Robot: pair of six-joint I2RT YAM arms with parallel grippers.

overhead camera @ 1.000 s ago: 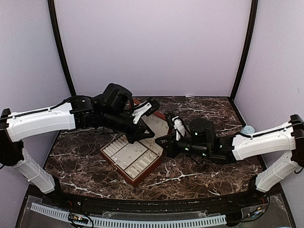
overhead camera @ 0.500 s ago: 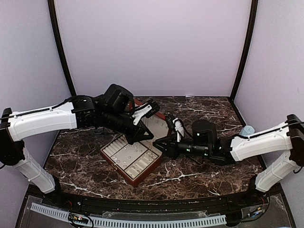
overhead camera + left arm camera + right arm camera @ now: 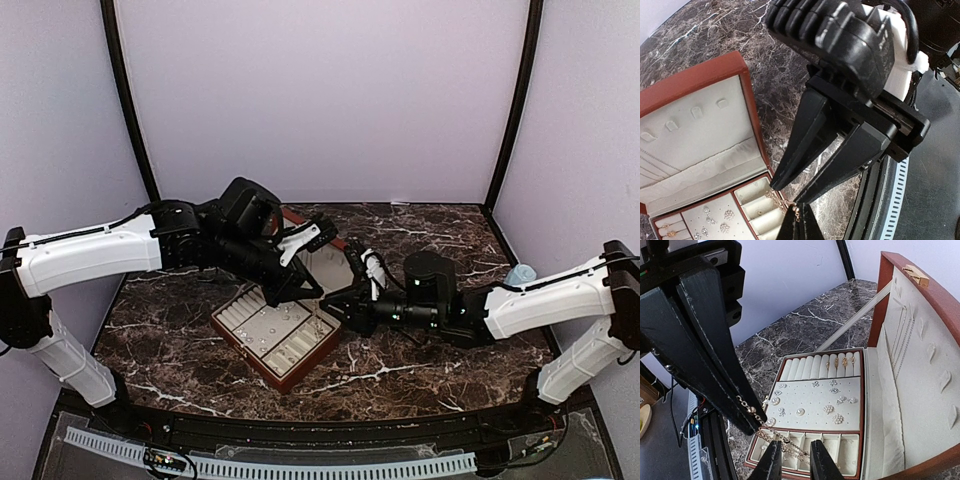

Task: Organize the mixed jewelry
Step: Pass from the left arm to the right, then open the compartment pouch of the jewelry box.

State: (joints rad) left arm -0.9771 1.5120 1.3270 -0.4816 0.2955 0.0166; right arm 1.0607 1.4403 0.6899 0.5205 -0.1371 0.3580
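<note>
A reddish-brown jewelry box (image 3: 300,368) lies open on the marble, its cream lid (image 3: 920,355) standing upright. My left gripper (image 3: 797,220) is shut on a thin gold chain (image 3: 796,212) above the box's right-hand compartments. The chain (image 3: 785,440) trails down into those small compartments. My right gripper (image 3: 792,460) is open, one finger on each side of the chain. Its black fingers (image 3: 810,135) fill the left wrist view, just above my left tips. Sparkly studs (image 3: 827,409) dot the cream pad, and gold rings (image 3: 840,361) sit in the ring rolls.
Both arms meet over the box's right end (image 3: 325,305), so space there is tight. A small pale blue object (image 3: 520,273) rests at the table's right edge. Dark marble (image 3: 430,360) surrounds the box, and a white slotted rail (image 3: 300,465) runs along the front.
My right gripper has opened and slid left toward the box until its fingers straddle the chain. The left gripper has stayed shut on the chain, hardly moving.
</note>
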